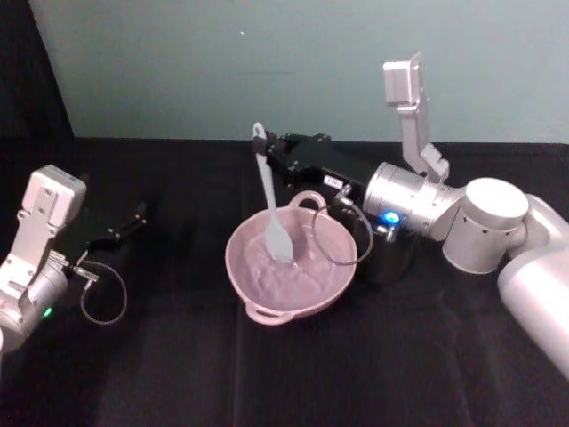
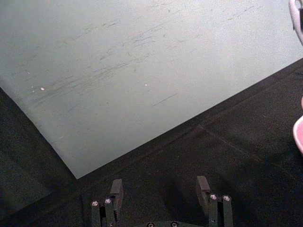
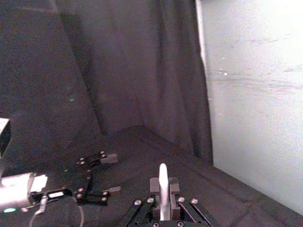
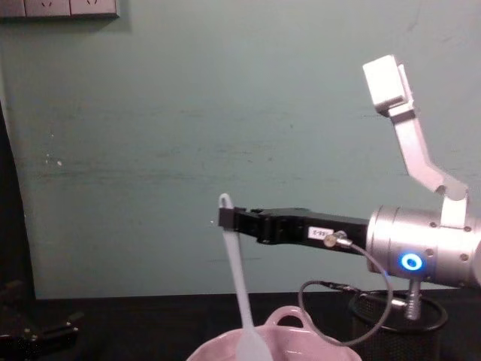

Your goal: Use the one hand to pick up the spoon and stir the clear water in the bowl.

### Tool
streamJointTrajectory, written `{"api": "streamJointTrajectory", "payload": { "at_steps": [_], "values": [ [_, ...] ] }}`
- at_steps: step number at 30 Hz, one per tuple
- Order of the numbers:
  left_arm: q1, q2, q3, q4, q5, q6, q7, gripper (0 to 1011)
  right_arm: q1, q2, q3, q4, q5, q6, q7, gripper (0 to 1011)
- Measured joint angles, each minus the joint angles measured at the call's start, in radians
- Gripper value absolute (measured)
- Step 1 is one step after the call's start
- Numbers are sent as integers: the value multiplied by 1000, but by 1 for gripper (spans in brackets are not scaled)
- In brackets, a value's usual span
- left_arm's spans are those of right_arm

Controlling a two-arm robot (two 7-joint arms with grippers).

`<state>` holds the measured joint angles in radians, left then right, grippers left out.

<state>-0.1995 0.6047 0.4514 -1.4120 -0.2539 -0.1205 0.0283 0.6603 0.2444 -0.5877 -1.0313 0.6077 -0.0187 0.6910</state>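
Note:
My right gripper (image 1: 267, 153) reaches in from the right, above the pink bowl (image 1: 307, 301), and is shut on the top of the white spoon's (image 1: 269, 203) handle. The spoon hangs nearly upright with its paddle blade down in the bowl, in the clear water (image 1: 283, 277), whose surface looks rippled. From the chest the right gripper (image 4: 226, 219) holds the spoon (image 4: 239, 280) just under its holed end, over the bowl (image 4: 301, 347). In the right wrist view the spoon handle (image 3: 163, 187) stands between the fingers. My left gripper (image 1: 127, 224) is held open above the cloth at the far left.
A black wire-mesh cup (image 1: 391, 253) stands just right of the bowl, under my right wrist. A grey cable (image 1: 333, 240) loops from the wrist over the bowl's right rim. Black cloth covers the table, and a pale green wall stands behind.

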Motion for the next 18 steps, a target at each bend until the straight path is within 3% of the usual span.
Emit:
{"api": "streamJointTrajectory", "payload": {
  "at_steps": [9,18],
  "values": [
    [0,0,0,0,0,0,0,1011,-56,68,59,-85,6,12,-39,122],
    [0,0,0,0,0,0,0,1011,-145,134,78,-223,16,47,-67,122]
  ]
}}
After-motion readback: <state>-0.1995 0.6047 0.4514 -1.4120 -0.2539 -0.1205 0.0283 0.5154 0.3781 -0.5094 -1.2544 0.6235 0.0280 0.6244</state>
